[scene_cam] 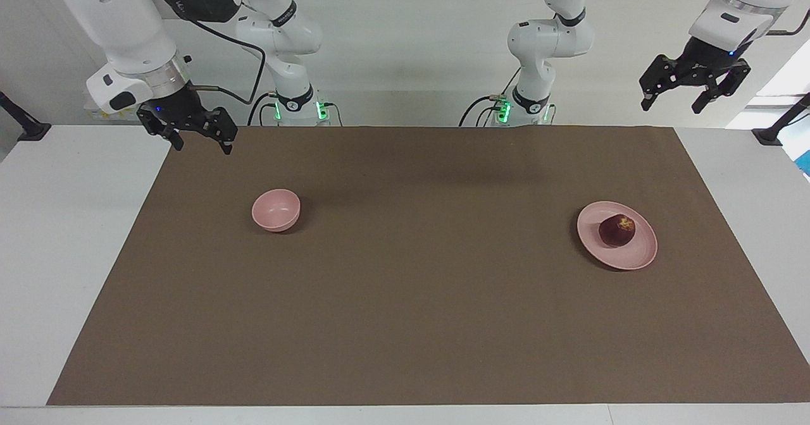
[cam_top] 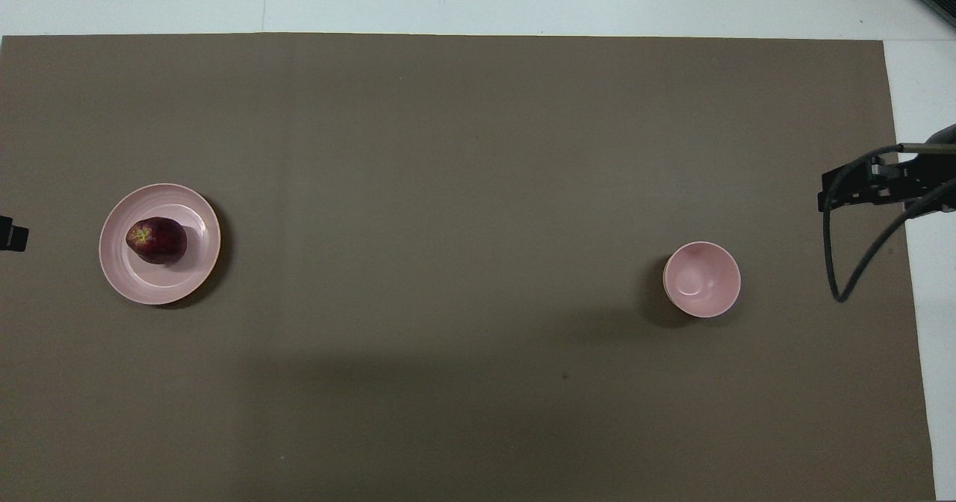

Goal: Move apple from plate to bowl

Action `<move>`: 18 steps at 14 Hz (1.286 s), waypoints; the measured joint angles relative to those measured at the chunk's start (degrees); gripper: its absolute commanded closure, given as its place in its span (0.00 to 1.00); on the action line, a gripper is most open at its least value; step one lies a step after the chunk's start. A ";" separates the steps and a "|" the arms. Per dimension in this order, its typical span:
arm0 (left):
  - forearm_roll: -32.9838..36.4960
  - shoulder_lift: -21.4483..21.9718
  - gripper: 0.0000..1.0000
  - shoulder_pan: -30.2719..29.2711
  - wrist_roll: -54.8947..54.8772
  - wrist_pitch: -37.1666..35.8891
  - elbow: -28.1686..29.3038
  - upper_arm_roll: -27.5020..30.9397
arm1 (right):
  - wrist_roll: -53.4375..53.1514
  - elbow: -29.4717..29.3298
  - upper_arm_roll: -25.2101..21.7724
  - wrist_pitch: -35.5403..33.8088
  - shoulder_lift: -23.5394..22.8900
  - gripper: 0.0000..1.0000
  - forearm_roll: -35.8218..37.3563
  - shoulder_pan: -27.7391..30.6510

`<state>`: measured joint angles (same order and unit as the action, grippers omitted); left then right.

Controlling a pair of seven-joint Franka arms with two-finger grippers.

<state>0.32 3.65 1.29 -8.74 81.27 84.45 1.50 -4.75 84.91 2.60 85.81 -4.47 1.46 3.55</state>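
The dark-red apple point(scene_cam: 617, 230) point(cam_top: 157, 240) lies on the flat pale-pink plate point(scene_cam: 633, 255) point(cam_top: 160, 287) toward the left arm's end of the table. The small deep pink bowl point(scene_cam: 276, 210) point(cam_top: 702, 279) stands empty toward the right arm's end. My left gripper point(scene_cam: 674, 104) hangs open and empty, high above the table's edge at its own end, well apart from the plate; only a tip of it shows in the overhead view point(cam_top: 11, 233). My right gripper point(scene_cam: 202, 145) point(cam_top: 859, 187) hangs open and empty over the mat's edge, apart from the bowl.
A brown mat point(scene_cam: 405, 298) point(cam_top: 478, 151) covers most of the white table. A black cable point(cam_top: 844, 263) loops down from the right gripper. Black stands sit at both ends of the table point(scene_cam: 775, 131).
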 measured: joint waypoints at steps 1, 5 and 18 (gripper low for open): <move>-0.03 0.00 0.00 0.00 0.00 0.25 0.10 0.00 | 0.00 0.00 0.00 0.00 0.00 0.00 0.00 0.00; -0.10 -0.02 0.00 -0.01 -0.29 3.02 1.43 0.03 | 0.00 0.00 0.00 0.00 0.00 0.00 0.00 0.00; -0.14 -2.80 0.00 -2.52 -4.84 30.29 25.42 1.11 | 0.00 0.00 0.00 0.00 0.00 0.00 0.00 0.00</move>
<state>0.18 0.85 -1.24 -13.58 111.56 109.87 2.61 -4.76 84.91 2.59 85.81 -4.47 1.46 3.55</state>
